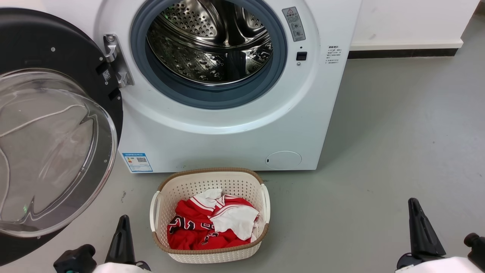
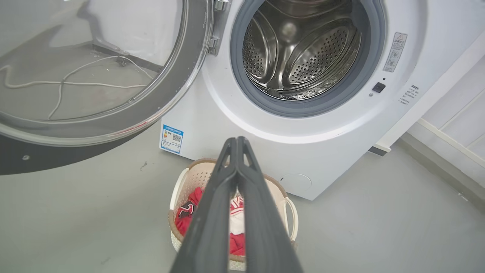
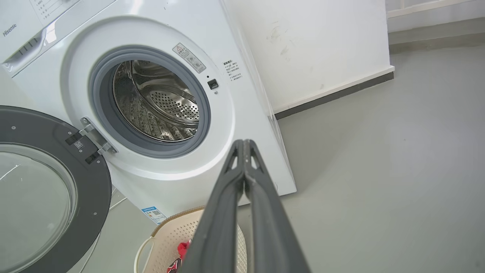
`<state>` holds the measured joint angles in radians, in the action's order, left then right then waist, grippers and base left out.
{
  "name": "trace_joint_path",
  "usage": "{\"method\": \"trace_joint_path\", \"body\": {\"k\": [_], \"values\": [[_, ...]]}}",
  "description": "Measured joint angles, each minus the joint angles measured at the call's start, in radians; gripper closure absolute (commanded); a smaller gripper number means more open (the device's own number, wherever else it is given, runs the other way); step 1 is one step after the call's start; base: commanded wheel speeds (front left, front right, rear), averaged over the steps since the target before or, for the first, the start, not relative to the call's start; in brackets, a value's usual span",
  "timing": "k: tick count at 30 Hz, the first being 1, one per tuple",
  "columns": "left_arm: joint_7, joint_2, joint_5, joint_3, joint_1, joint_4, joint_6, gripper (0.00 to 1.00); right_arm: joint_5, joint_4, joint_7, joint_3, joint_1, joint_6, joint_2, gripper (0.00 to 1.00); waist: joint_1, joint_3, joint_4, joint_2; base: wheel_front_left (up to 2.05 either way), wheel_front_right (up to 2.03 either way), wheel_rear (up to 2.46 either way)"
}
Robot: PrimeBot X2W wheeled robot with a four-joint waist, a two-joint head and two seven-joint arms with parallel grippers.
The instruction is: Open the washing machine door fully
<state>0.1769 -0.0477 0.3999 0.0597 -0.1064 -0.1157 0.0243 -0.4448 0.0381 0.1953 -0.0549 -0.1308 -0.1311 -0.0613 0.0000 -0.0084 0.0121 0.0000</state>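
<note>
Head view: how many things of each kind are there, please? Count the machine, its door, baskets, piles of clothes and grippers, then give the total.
washing machine: 1
washing machine door: 1
basket: 1
pile of red and white clothes: 1
grippers: 2, the left gripper and the right gripper
Total: 6

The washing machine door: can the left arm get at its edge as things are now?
Probably yes. The washing machine door stands open on the robot's left, and the shut left gripper sits near its lower rim with only bare floor between.
</note>
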Motion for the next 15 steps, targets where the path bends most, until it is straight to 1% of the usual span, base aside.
{"method": "trace_joint_path", "body": {"k": [15], "values": [[-0.06,0.0,0.251,0.01,0.042,-0.026,0.02,1.0,-0.256,0.041,-0.048,0.005,0.048,0.0,-0.009,1.0,0.0,0.002,-0.002,0.0,0.0,0.0,0.0]]}}
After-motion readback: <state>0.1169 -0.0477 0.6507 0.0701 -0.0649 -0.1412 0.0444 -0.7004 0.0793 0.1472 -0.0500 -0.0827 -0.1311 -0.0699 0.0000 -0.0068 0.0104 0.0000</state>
